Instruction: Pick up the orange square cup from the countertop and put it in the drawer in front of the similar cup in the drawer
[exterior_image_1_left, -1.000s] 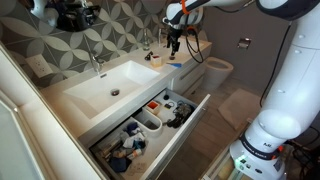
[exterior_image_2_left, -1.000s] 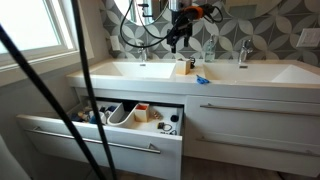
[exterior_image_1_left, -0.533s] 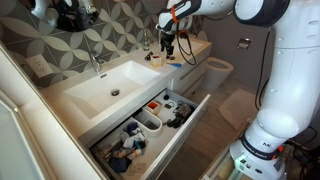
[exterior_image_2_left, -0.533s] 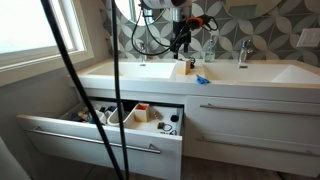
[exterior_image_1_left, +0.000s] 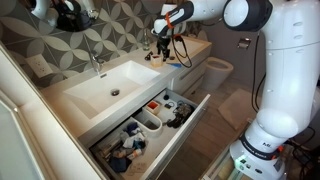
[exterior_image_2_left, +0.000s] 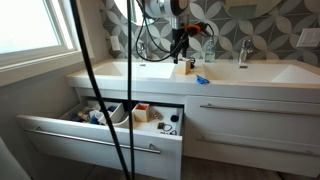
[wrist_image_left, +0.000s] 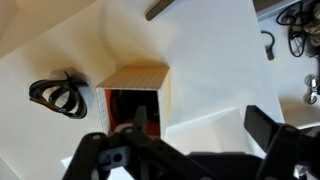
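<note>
above the countertop (exterior_image_2_left: 250, 72), spread fingers (wrist_image_left: 262, 124) hang over the orange square cup (wrist_image_left: 135, 88).

Orange square cup (wrist_image_left: 135, 92): small and squarish, with pale orange walls and a dark reddish hollow turned toward the wrist camera. It stands upright. It rests on the countertop (wrist_image_left: 220, 60). In an exterior view the cup (exterior_image_2_left: 183, 68) sits on the strip between the two basins. Countertop (exterior_image_2_left: 130, 81): long, white, flat, with two sunken rectangular basins. Drawer (exterior_image_2_left: 90, 141): wide, shallow and white, pulled open beneath one basin and well below the cup. Similar cup (exterior_image_2_left: 141, 112): orange-red, squarish, inside the drawer near the cabinet face.
</note>
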